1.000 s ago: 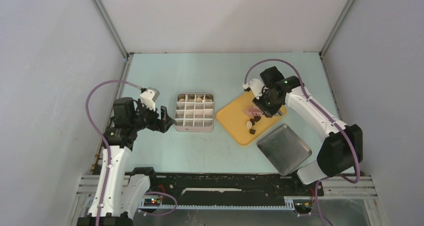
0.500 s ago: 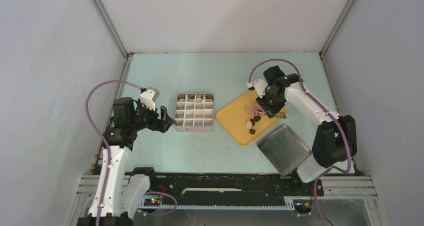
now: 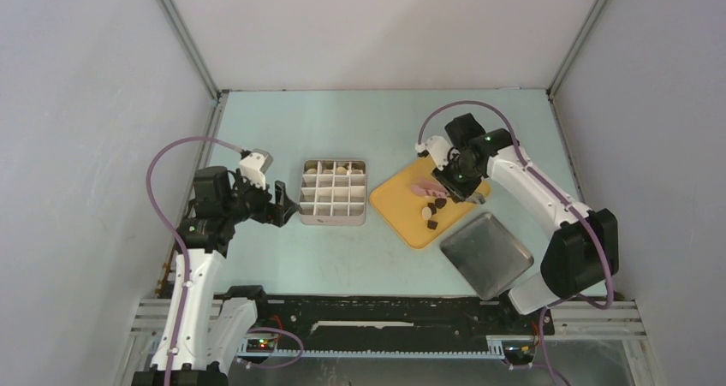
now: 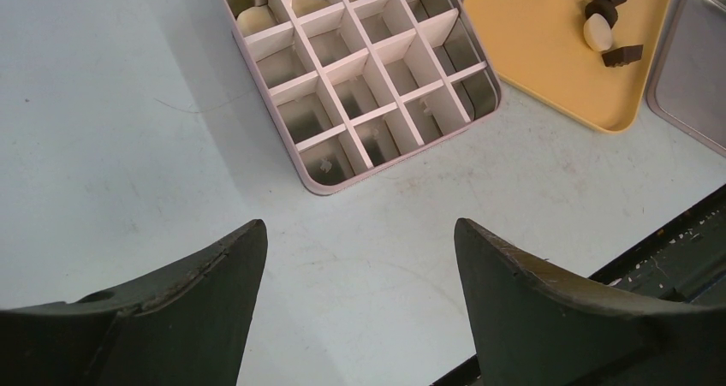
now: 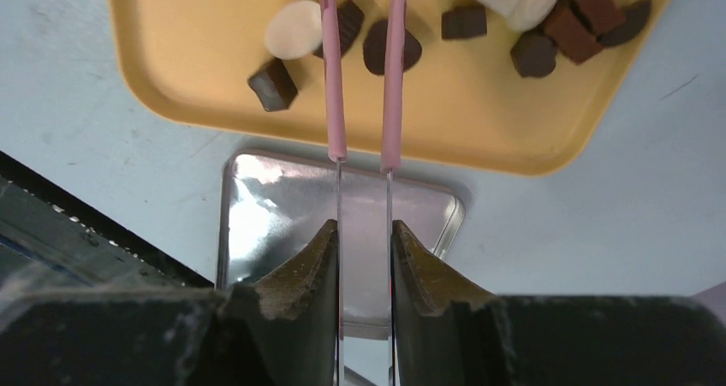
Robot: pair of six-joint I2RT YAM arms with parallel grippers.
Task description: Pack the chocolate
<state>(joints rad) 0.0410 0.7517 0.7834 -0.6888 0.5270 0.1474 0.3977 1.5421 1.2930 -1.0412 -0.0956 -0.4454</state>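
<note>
Top cam first: your right claw (image 3: 452, 185) hangs over the yellow tray (image 3: 401, 206), and that's where most of the chocolate (image 3: 432, 215) sits, cream and dark pieces mixed. The divided box (image 3: 334, 199) is left of the tray, with a few cream pieces in its far row. Your left claw (image 3: 287, 206) is just beside the box's left wall. A metal lid (image 3: 486, 255) lies on the table (image 3: 342, 258), just beside the tray's near corner.

Left wrist cam: that claw's spread wide with nothing in it, facing the box. Three cream pieces show in the far-row cells.

Right wrist cam: the claw's clamped on the pink tongs (image 5: 333, 78). Their arms reach out over the chocolate, with a cream piece between them right at the frame's top edge.
</note>
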